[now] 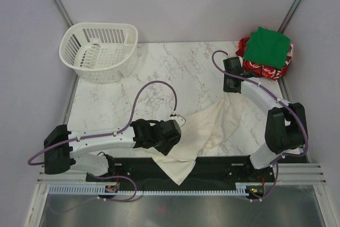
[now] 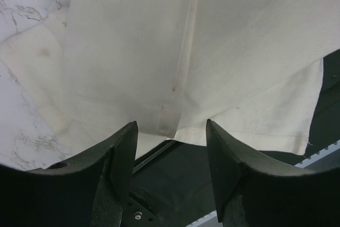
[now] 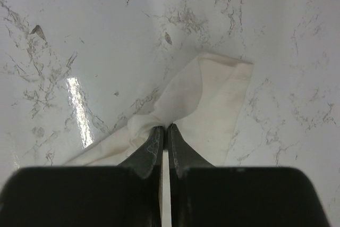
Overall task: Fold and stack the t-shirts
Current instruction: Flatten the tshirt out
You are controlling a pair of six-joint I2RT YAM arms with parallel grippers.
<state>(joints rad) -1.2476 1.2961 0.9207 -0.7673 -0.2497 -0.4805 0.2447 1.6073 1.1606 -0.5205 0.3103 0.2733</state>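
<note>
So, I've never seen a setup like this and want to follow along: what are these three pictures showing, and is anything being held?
The overhead picture looks down on two robot arms bolted at the near edge of a marble table. The other two pictures come from small cameras on each arm's wrist, so you see each arm's own two fingers at the bottom.

A cream t-shirt lies spread across the table, one part hanging over the near edge. The right gripper is pinched shut on a bunched bit of it. The left gripper is open at the shirt's lower edge, holding nothing.

At the far right corner a folded green t-shirt lies on a red t-shirt with white lettering. A white basket stands at the far left.
</note>
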